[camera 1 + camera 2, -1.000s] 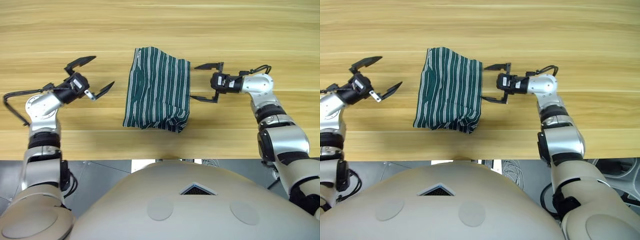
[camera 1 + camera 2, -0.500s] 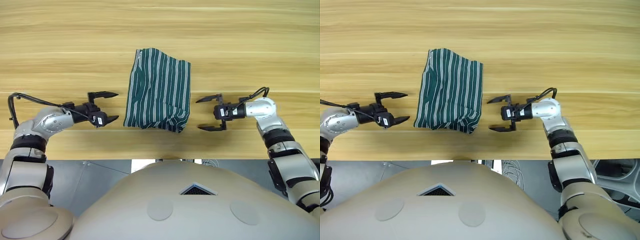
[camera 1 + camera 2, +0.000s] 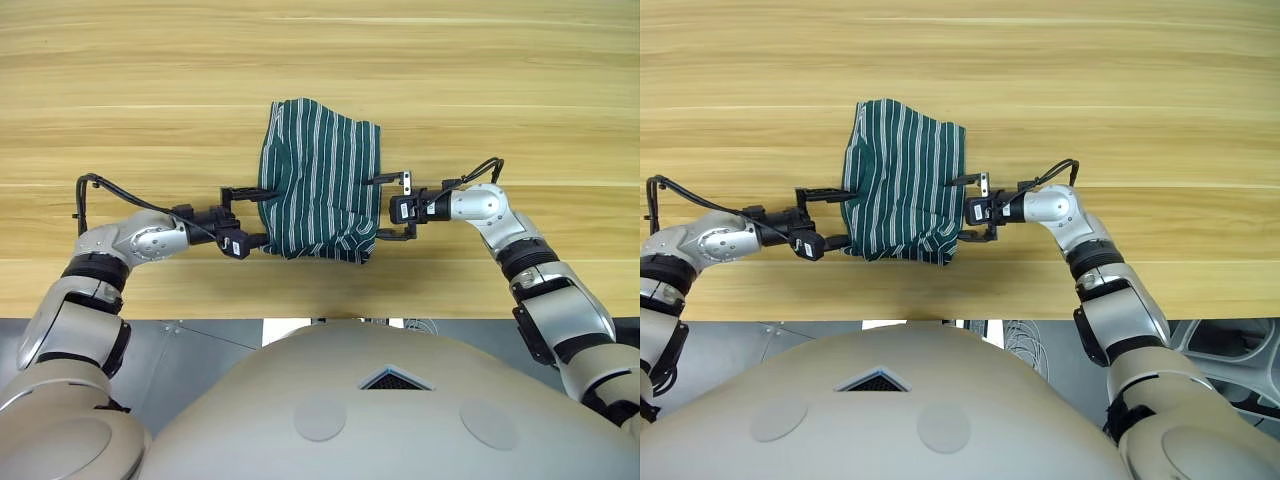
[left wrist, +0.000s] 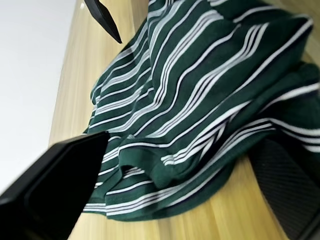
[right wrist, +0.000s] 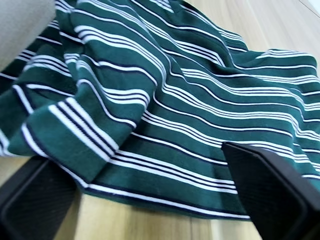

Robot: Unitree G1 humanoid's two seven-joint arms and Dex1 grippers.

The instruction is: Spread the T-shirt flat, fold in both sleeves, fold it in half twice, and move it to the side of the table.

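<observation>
The dark green T-shirt (image 3: 320,180) with white stripes lies folded into a compact bundle in the middle of the wooden table (image 3: 520,80). My left gripper (image 3: 250,215) is open at the shirt's near left edge, its fingers straddling the cloth. My right gripper (image 3: 384,208) is open at the near right edge, fingers likewise on either side of the fabric's rim. In the left wrist view the shirt (image 4: 200,95) lies rumpled between my open left gripper (image 4: 170,200). The right wrist view shows the folded hem (image 5: 170,105) between the right gripper (image 5: 150,200) fingers.
The table's front edge (image 3: 200,318) runs close by, on my side of both grippers. Bare wood stretches far to the left (image 3: 100,100) and right (image 3: 560,110) of the shirt and beyond it.
Both arms have swung in from the sides and now reach the shirt's near corners, grippers still open. The shirt has kept its place and shape.
</observation>
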